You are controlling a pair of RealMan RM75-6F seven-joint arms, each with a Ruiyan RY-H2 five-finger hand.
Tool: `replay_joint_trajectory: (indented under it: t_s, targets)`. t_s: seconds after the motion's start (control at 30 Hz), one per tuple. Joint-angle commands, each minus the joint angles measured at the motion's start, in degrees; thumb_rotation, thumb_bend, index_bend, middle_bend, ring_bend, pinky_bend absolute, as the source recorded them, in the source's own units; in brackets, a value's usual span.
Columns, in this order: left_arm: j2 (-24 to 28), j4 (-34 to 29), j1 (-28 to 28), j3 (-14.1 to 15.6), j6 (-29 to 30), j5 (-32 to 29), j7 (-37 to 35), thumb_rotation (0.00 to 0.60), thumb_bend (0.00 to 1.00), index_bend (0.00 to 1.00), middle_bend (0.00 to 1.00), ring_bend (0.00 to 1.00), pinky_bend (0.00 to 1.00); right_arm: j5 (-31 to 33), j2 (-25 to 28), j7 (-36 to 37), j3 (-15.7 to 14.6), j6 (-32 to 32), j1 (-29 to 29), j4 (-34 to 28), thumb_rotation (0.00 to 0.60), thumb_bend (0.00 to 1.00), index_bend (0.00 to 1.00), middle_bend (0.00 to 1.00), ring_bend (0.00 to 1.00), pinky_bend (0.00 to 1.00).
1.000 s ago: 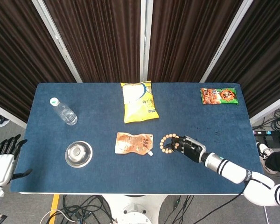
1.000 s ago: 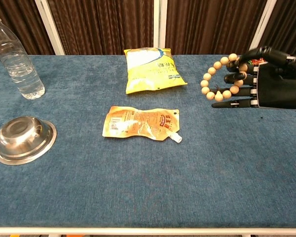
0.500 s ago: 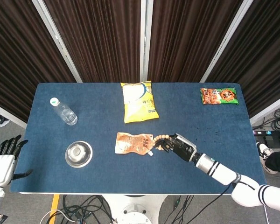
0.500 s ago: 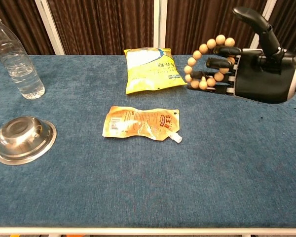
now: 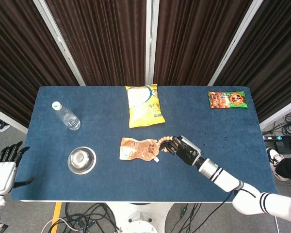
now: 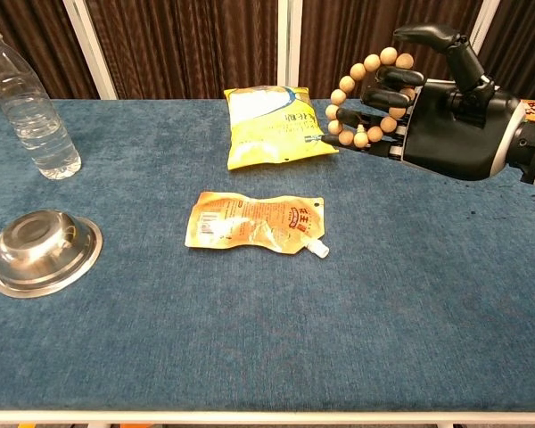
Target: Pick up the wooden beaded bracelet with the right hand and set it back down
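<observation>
On right hand (image 6: 446,120), bracelet (image 6: 364,98) upright

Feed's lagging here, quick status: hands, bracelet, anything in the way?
Right hand holds the bracelet aloft, off the table. Left hand open, off the table's left edge. Orange pouch and yellow bag lie nearby on the cloth.

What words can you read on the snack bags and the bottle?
Yellow bag: print too blurred to read.
Orange pouch: red label and small text, too small to read.
Snack packet: letters too blurred to read.
Water bottle: no label or words seen.
Steel bowl: none.
</observation>
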Motion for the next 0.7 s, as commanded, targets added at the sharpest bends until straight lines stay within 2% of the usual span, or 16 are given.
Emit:
replay_joint_trajectory:
  t_s: [0.03,0.13,0.33,0.7]
  targets:
    - [0.0,0.0,-0.2,-0.1,-0.1,0.0,0.0,0.6,0.0,0.15,0.01,0.0,0.04,2.6,0.4,-6.1,0.5,-0.9,-0.5,-1.2,0.297,0.44,0.81,0.76,0.42,0.0]
    - [-0.1,0.1,-0.3,-0.1,-0.3,0.1,-0.1,0.6,0.0,0.15,0.01,0.0,0.04,3.9,0.4,-9.4,0.8,-1.0,-1.1,-1.5,0.296,0.49,0.81,0.77,0.42,0.0]
    - [-0.2,0.3,-0.3,-0.2,-0.1,0.0,-0.2,0.6,0.0,0.15,0.01,0.0,0.04,5.4,0.6,-13.2,1.3,-1.0,-2.2,-2.0,0.296,0.52,0.81,0.77,0.42,0.0]
    - [-0.4,0.7,-0.2,-0.1,-0.1,0.0,-0.6,0.6,0.0,0.15,0.01,0.0,0.04,6.4,0.5,-18.7,2.3,-1.2,-3.3,-2.6,0.29,0.71,0.81,0.76,0.42,0.0]
